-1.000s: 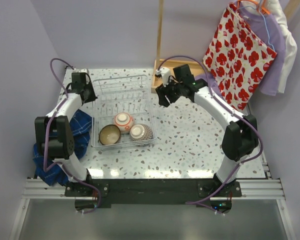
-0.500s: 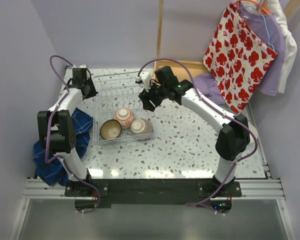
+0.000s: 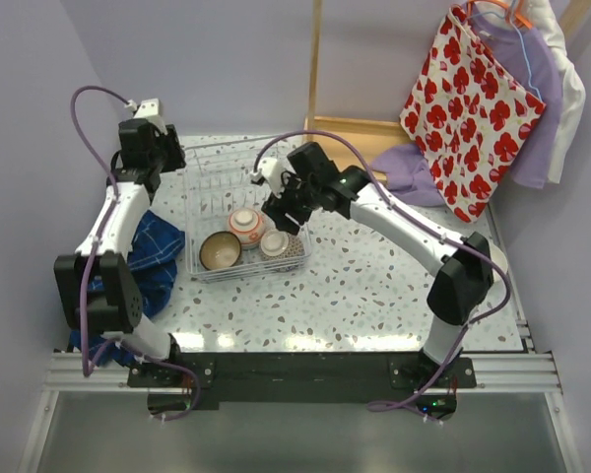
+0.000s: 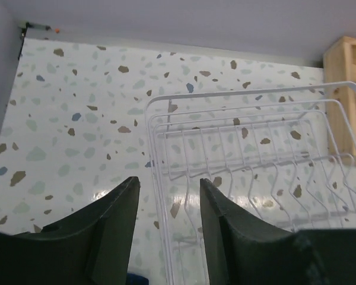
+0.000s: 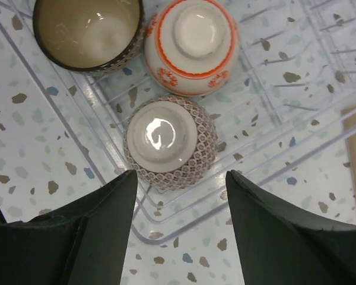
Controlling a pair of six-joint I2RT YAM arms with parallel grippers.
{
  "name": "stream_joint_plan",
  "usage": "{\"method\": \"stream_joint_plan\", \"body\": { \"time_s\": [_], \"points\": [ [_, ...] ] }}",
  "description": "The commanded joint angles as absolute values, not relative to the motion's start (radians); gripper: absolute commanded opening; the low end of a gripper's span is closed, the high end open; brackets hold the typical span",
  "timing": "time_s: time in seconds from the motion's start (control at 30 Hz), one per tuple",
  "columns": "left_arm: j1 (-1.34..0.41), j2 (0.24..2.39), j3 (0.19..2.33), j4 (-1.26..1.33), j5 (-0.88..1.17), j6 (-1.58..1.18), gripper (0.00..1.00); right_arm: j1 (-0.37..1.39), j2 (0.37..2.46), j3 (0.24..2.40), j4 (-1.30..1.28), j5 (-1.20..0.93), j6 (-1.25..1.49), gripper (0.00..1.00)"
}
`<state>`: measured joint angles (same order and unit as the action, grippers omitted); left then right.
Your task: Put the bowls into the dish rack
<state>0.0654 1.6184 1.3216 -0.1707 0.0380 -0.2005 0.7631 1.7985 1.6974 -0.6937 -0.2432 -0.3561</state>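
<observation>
Empty right gripper (image 5: 179, 178) apart above brown net-patterned bowl (image 5: 169, 139) in clear plastic dish rack (image 3: 227, 182), left gripper (image 4: 168, 181) apart at rack's eleven o'clock corner.

A robot lab cell: bare lilac walls (image 3: 227, 59), speckled table (image 3: 374, 286), arms (image 3: 404, 215) bolted to aluminium rail (image 3: 532, 371).

I see pale lilac walls (image 3: 227, 59) closing in a speckled terrazzo tabletop (image 3: 374, 286), with bright glare along its front edge, well on the near side of the right pincer (image 3: 281, 210). Beyond that pincer and to its right, a shallow wooden box (image 3: 360, 133) sits by the back wall with a purple cloth (image 3: 409, 177) beside it. Farther right hangs a red-flowered bag (image 3: 468, 108), and well to the pincer's left lies a blue cloth (image 3: 158, 251).
</observation>
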Motion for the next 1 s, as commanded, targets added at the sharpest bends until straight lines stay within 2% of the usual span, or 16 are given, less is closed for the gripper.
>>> {"method": "stream_joint_plan", "body": {
  "time_s": [0.0, 0.1, 0.13, 0.23, 0.43, 0.53, 0.97],
  "points": [
    [0.064, 1.34, 1.204, -0.167, 0.245, 0.041, 0.51, 0.694, 1.655, 1.717, -0.722, -0.106, -0.263, 0.66],
    [0.032, 1.217, 1.149, -0.334, 0.383, 0.152, 0.53, 0.582, 1.611, 1.668, -0.701, -0.028, -0.144, 0.7],
    [0.017, 1.171, 1.132, -0.413, 0.399, 0.19, 0.54, 0.568, 1.602, 1.637, -0.683, -0.003, -0.12, 0.73],
    [-0.07, 1.102, 1.049, -0.517, 0.391, 0.215, 0.54, 0.512, 1.588, 1.606, -0.667, 0.003, -0.091, 0.76],
    [-0.26, 1.081, 0.931, -0.529, 0.311, 0.008, 0.54, 0.472, 1.572, 1.595, -0.66, 0.002, -0.067, 0.83],
    [-0.268, 1.094, 0.878, -0.473, 0.331, -0.092, 0.54, 0.469, 1.546, 1.563, -0.644, 0.015, -0.077, 0.86],
    [-0.282, 1.221, 0.862, -0.449, 0.322, -0.126, 0.53, 0.404, 1.395, 1.394, -0.63, 0.002, -0.057, 0.88]
  ]
}}
